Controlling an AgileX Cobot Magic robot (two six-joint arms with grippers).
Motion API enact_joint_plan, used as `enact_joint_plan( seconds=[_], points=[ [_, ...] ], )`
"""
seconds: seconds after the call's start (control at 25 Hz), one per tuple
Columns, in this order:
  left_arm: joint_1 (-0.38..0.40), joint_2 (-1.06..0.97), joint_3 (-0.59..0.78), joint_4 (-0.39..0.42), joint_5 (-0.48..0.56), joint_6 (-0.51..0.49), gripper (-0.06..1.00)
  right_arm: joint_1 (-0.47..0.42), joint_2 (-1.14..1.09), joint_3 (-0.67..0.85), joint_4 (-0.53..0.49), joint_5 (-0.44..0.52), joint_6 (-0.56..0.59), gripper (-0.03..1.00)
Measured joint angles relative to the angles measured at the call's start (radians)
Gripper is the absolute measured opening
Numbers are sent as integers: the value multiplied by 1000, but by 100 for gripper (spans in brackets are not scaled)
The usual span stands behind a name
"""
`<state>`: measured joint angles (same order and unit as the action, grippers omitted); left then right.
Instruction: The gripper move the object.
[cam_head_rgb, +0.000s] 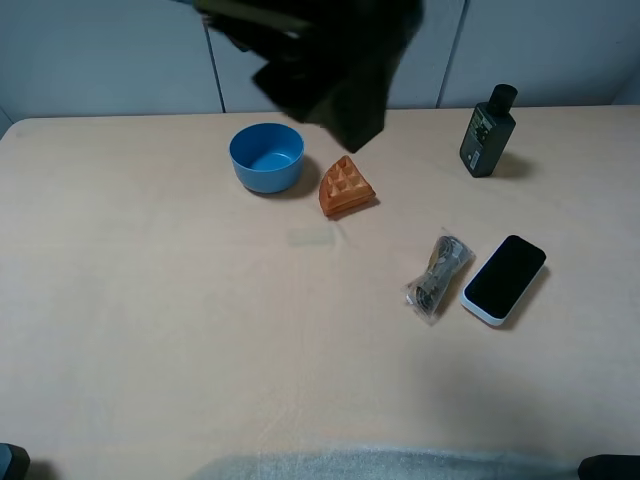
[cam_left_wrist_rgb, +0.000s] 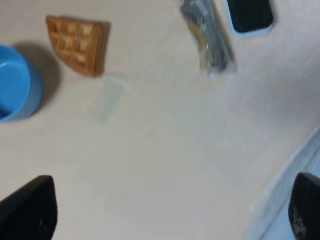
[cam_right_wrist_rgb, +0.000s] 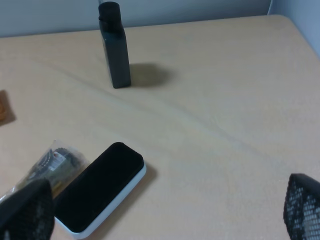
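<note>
The object (cam_head_rgb: 504, 279) lies flat on the surface (cam_head_rgb: 150, 330) at the near right, black face up, with a clear bag of cables (cam_head_rgb: 438, 275) just beside it on the left and a dark upright device (cam_head_rgb: 487, 131) well apart at the far right. The main risk, as judged: a descent drifting left would catch the bag, dragging it along or skewing the grasp. The right gripper (cam_right_wrist_rgb: 165, 212) hangs above with jaws spread wide and empty, the object below near one fingertip. The left gripper (cam_left_wrist_rgb: 170, 210) is likewise released, well apart from it.
</note>
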<state>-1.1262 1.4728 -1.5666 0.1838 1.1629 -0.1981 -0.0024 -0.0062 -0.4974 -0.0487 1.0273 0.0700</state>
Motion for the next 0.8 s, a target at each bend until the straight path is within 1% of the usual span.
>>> enact_joint_plan(
  seconds=[0.32,0.64,0.72,0.8],
  points=[
    [0,-309,254,2,1,4,96,0,0,0,0,0,0,69],
    [0,-563,437,7,1,4,96,0,0,0,0,0,0,69],
    [12,-624,473,7,1,4,96,0,0,0,0,0,0,69],
    [47,-675,499,7,2,5,96,0,0,0,0,0,0,69]
  ],
)
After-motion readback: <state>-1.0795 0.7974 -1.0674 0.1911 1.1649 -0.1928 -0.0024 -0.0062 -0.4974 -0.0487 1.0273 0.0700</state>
